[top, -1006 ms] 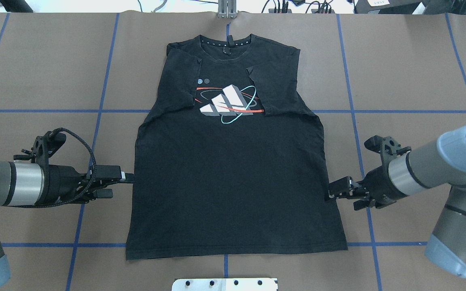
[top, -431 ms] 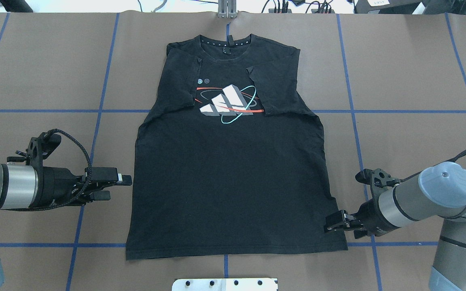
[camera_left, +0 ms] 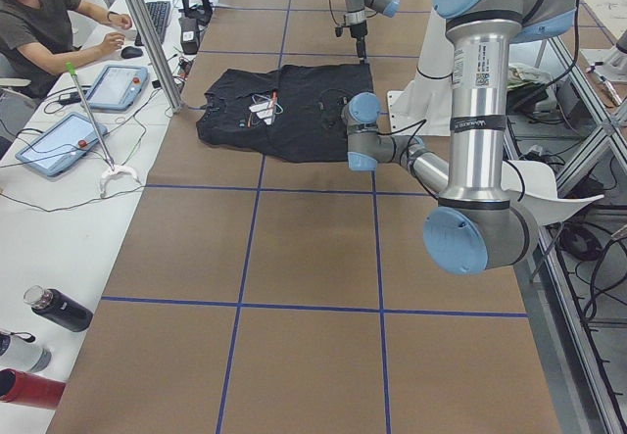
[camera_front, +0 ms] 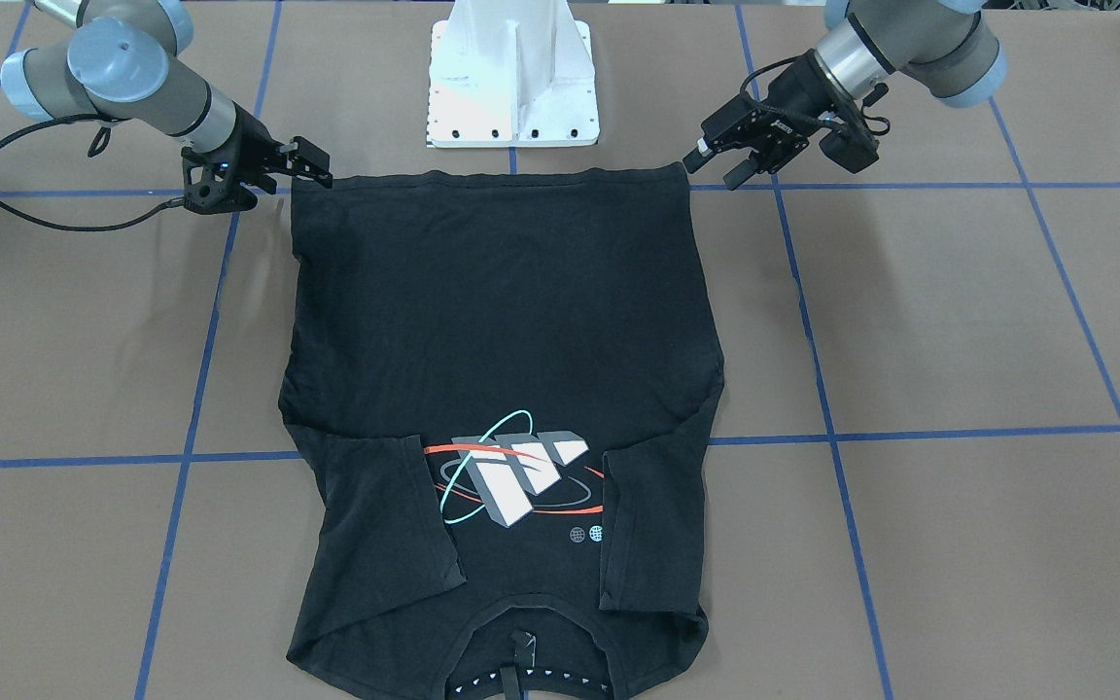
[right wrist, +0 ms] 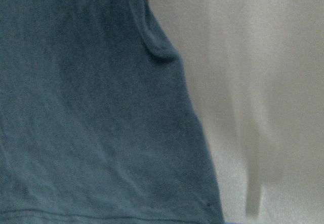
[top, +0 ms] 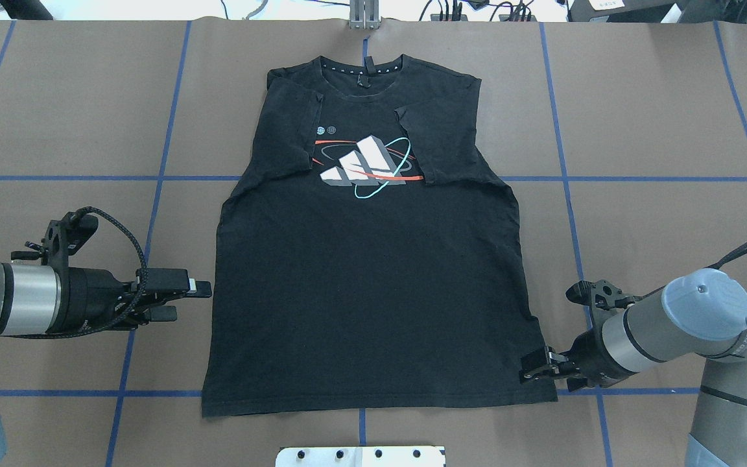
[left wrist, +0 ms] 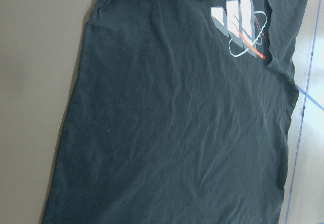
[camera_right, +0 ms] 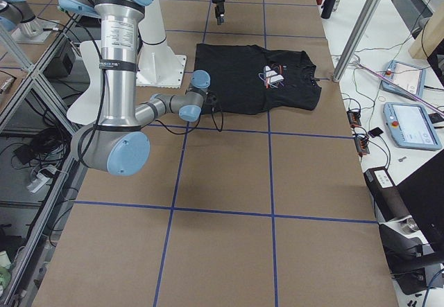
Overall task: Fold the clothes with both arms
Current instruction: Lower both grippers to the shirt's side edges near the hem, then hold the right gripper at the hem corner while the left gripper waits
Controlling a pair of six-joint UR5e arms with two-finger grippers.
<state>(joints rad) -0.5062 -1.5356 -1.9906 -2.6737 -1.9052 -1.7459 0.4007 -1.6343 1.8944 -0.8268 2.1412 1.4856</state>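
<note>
T-shirt [top: 367, 292]: lies flat on the brown table [top: 659, 117], logo [top: 364, 167] up, 2 sleeves [top: 289, 136] folded inward over the chest, collar [top: 362, 68] at the far edge from the robot. Left gripper [top: 192, 301]: hangs low just beside the shirt's side edge, jaws apart, gripping nothing. Right gripper [top: 535, 368]: sits at the hem corner on the other side, jaws apart, touching or just above the cloth, cannot tell which.

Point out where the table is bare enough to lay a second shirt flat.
Two bare patches of table flank the shirt, far left and far right, beyond the blue cross line. It is crowded beside the shirt's nearer half, where the left end effector and right end effector sit, and by the base plate.
</note>
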